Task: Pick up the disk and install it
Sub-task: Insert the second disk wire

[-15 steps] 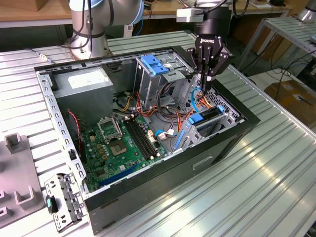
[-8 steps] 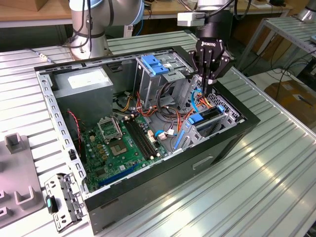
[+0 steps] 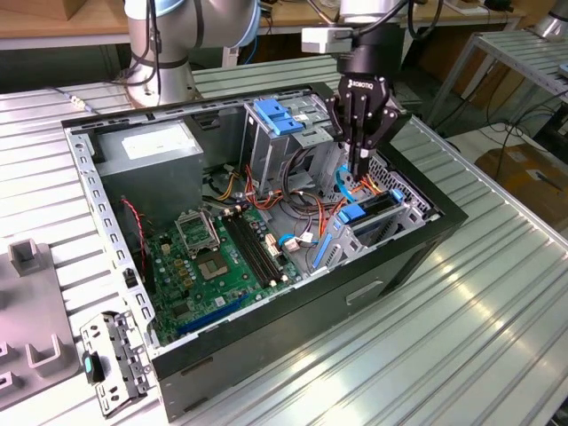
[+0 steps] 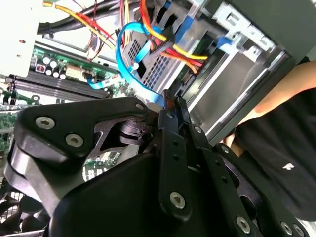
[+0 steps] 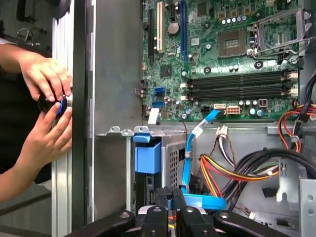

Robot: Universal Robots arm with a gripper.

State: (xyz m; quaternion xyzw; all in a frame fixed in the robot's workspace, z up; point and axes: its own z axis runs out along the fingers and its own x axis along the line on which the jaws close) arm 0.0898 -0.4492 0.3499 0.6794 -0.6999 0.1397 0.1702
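Note:
In the exterior view my gripper (image 3: pixel 359 170) hangs fingers-down inside the open computer case (image 3: pixel 417 257), just above the lower drive cage on that view's right. A dark slab with blue plastic rails at both ends sits in that cage; it looks like the disk (image 3: pixel 374 206), though its label is hidden. Both wrist views show the black fingers (image 5: pixel 157 212) pressed close together, with a sliver of blue between the tips. A blue data cable (image 5: pixel 187 153) loops right beside my gripper (image 4: pixel 170 104).
The green motherboard (image 3: pixel 222 257) lies on the case floor. A grey power-supply box (image 3: pixel 146 151) and an upper cage with a blue latch (image 3: pixel 280 115) sit at the back. Loose red, yellow and orange wires (image 5: pixel 222 173) crowd the cage. A person's hands (image 5: pixel 44 98) work at the case edge.

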